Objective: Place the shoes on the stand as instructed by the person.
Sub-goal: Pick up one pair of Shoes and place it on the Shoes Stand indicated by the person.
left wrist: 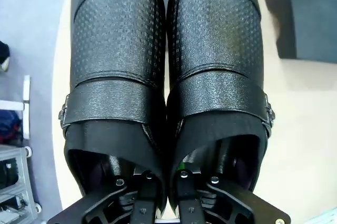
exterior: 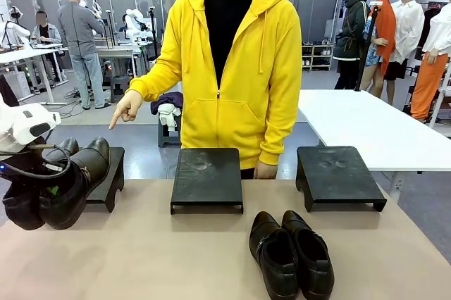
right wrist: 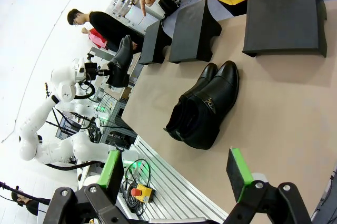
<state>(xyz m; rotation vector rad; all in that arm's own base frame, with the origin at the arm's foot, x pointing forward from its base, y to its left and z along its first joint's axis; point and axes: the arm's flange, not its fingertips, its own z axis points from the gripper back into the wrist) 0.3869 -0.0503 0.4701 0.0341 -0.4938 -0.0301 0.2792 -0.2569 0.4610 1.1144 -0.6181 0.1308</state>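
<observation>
My left gripper [left wrist: 163,182] is shut on one pair of black shoes [exterior: 60,184], pinching their inner walls together with a finger inside each shoe. This pair hangs above the table's left edge, toes toward the left stand [exterior: 111,173]. The second pair of shoes [exterior: 292,254] lies side by side on the table, front and right of centre. The person [exterior: 229,67] in a yellow hoodie stands behind the middle stand [exterior: 206,177]. Their hand [exterior: 125,111] points down toward the left stand. My right gripper [right wrist: 175,174] hangs open, raised off to the side of the second pair [right wrist: 202,105].
A third black stand [exterior: 340,173] sits at the right of the table. A white table [exterior: 373,127] stands behind it to the right. Other people and tables are farther back in the room.
</observation>
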